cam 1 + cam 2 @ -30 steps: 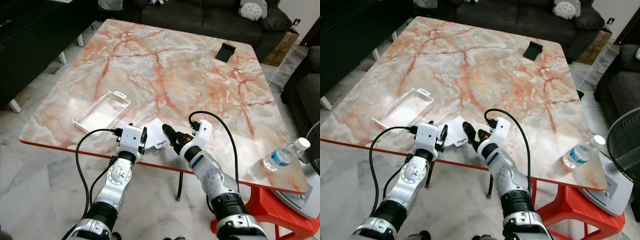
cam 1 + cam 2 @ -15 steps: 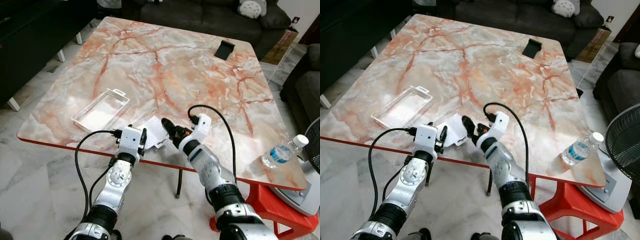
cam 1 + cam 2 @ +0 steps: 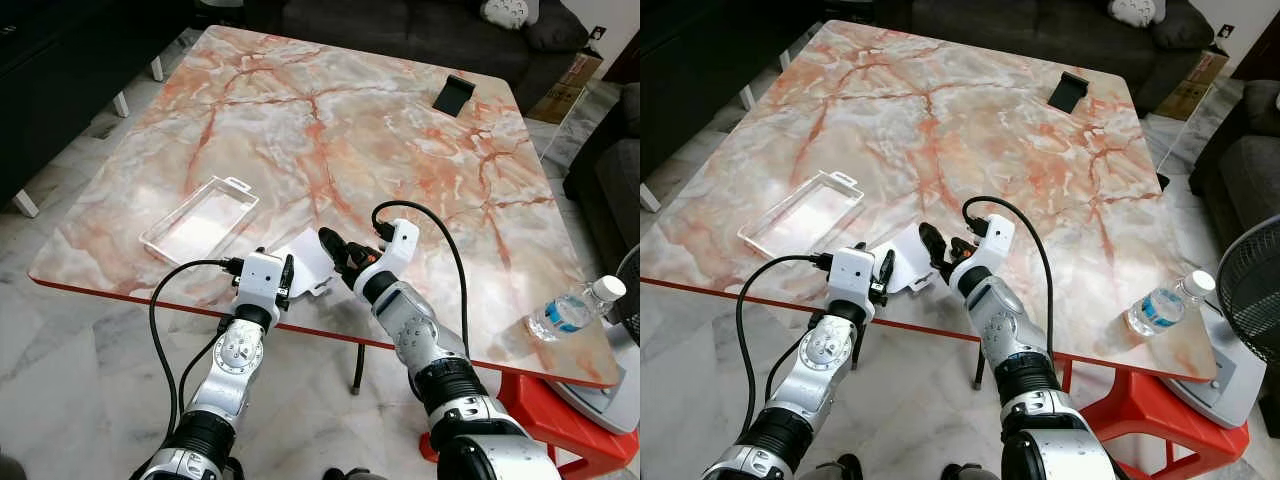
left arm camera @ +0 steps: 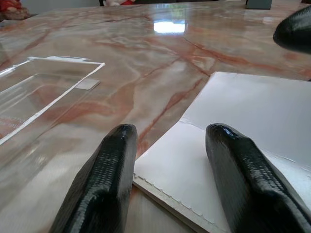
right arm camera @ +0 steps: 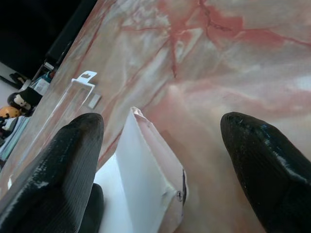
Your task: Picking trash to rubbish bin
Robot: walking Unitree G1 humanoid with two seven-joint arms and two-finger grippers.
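Cardboard (image 3: 305, 268), white and flat, lies at the counter's (image 3: 400, 130) near edge, low in the frame's centre. The left gripper (image 4: 170, 165) rests on its near corner with jaws parted, one finger on the card, one just off it. The right gripper (image 5: 160, 160) reaches from the right, jaws wide, straddling the card's raised far corner. A clear plastic tray (image 3: 200, 220) sits to the left.
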